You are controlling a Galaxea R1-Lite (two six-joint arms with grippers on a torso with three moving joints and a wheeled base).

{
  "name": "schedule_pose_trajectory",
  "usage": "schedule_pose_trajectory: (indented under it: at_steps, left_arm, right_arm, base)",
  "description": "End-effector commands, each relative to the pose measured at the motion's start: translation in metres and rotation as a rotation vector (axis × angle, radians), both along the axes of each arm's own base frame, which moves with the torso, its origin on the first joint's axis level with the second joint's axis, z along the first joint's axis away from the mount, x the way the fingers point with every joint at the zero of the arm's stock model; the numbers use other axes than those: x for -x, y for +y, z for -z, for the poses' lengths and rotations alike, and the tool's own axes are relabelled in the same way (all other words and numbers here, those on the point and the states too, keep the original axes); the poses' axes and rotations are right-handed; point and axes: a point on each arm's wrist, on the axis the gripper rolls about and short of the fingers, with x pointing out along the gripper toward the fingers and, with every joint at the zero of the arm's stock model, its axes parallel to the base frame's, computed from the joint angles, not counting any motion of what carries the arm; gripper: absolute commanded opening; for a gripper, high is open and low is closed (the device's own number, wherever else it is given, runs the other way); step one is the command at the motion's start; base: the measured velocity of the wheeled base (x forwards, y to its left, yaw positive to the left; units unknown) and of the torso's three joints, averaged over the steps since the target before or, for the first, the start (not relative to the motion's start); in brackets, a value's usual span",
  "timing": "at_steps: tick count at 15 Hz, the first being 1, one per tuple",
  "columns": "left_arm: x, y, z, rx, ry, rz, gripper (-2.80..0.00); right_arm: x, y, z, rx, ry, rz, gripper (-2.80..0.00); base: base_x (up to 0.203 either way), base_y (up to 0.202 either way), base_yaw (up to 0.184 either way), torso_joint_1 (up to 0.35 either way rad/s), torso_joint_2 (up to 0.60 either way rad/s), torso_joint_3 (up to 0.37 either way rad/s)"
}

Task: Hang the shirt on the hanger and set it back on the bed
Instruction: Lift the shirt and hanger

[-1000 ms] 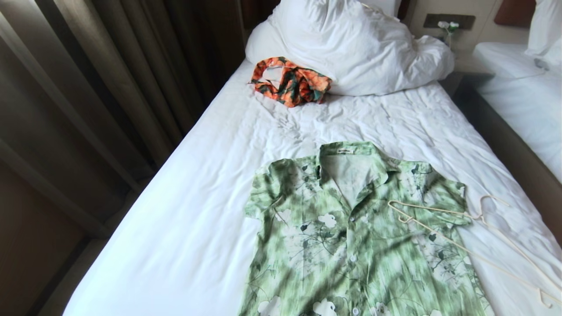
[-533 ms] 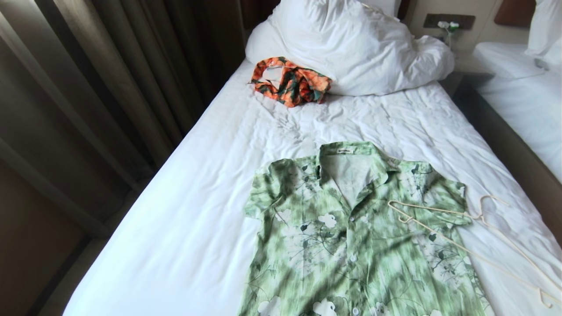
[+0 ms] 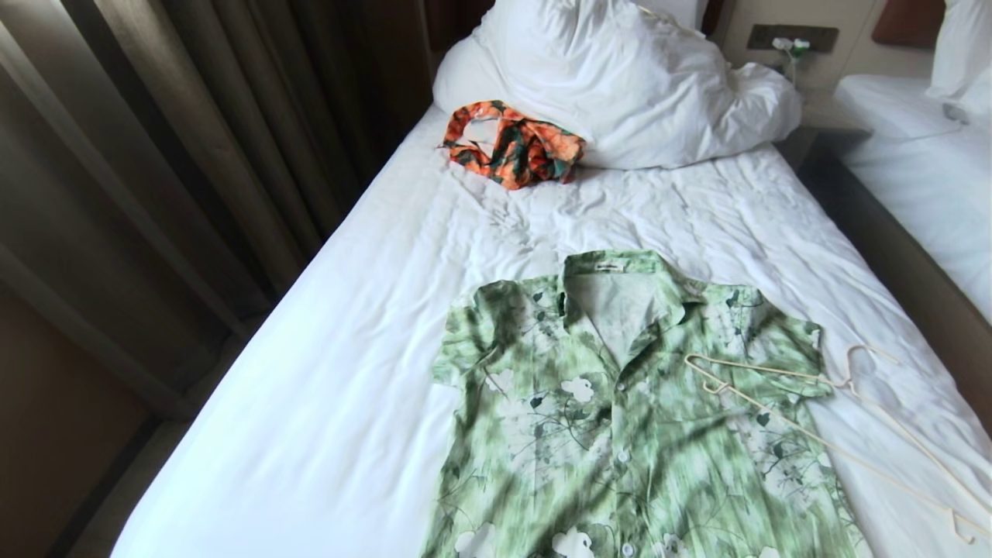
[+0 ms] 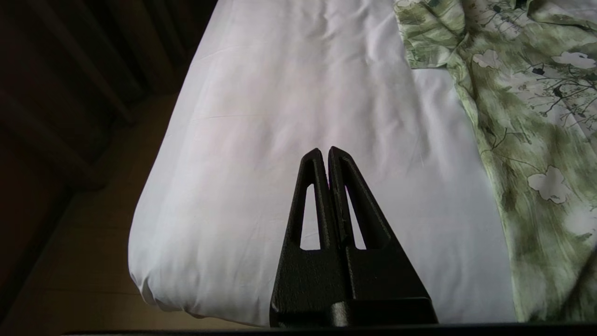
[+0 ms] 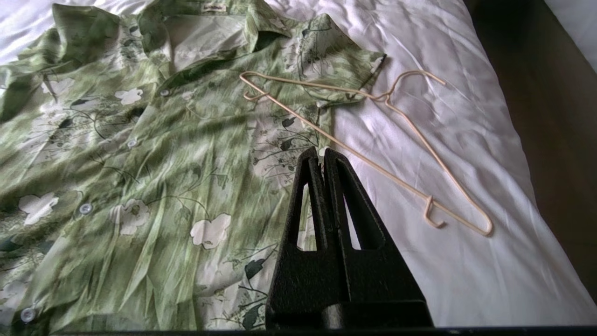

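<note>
Shirt (image 3: 620,403) lay flat on bed (image 3: 325,387), hanger (image 5: 373,140) at 3 o'clock, overlapping sleeve. Both claws (image 4: 325,151) (image 5: 322,151) pressed together, empty. Best grabbed hanger near hook first.

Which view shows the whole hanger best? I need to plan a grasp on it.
The right wrist view: the hanger shows whole, hook included, one end lying on the shirt. The head view cuts off its lower end at the picture's edge. The left wrist view does not show it.
</note>
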Motion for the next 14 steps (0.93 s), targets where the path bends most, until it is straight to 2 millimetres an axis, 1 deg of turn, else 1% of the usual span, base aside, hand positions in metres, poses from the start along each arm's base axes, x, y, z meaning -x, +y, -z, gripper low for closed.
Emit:
schedule_pose_trajectory:
  at_steps: [1,4,6,8,9,11,13,14]
  left_arm:
    - [0.000,0.000,0.000,0.000,0.002,0.000,-2.80]
    - [0.000,0.000,0.000,0.000,0.002,0.000,-2.80]
    - [0.000,0.000,0.000,0.000,0.002,0.000,-2.80]
    - [0.000,0.000,0.000,0.000,0.002,0.000,-2.80]
    - [0.000,0.000,0.000,0.000,0.001,0.000,-2.80]
    - [0.000,0.000,0.000,0.000,0.002,0.000,-2.80]
    - [0.000,0.000,0.000,0.000,0.002,0.000,-2.80]
    - [0.000,0.000,0.000,0.000,0.002,0.000,-2.80]
  right_arm:
    - [0.002,0.000,-0.013,0.001,-0.019,-0.004,-2.80]
    - [0.000,0.000,-0.038,0.001,-0.006,-0.005,-2.80]
    - [-0.008,0.000,-0.054,0.002,0.039,-0.007,-2.80]
    - [-0.022,0.000,-0.070,0.000,0.101,-0.007,-2.80]
    - [-0.032,0.000,-0.078,-0.007,0.146,-0.007,-2.80]
    - [-0.062,0.001,-0.093,-0.049,0.259,-0.003,-2.80]
    - [-0.100,0.001,-0.105,-0.112,0.383,0.008,-2.80]
    - [-0.119,0.001,-0.108,-0.139,0.441,0.017,-2.80]
  base:
    - [0.000,0.000,0.000,0.000,0.00,0.000]
    - [0.000,0.000,0.000,0.000,0.00,0.000]
    - [0.000,0.000,0.000,0.000,0.00,0.000]
    - [0.000,0.000,0.000,0.000,0.00,0.000]
    - [0.000,0.000,0.000,0.000,0.00,0.000]
    - [0.000,0.000,0.000,0.000,0.00,0.000]
    - [0.000,0.000,0.000,0.000,0.00,0.000]
    - [0.000,0.000,0.000,0.000,0.00,0.000]
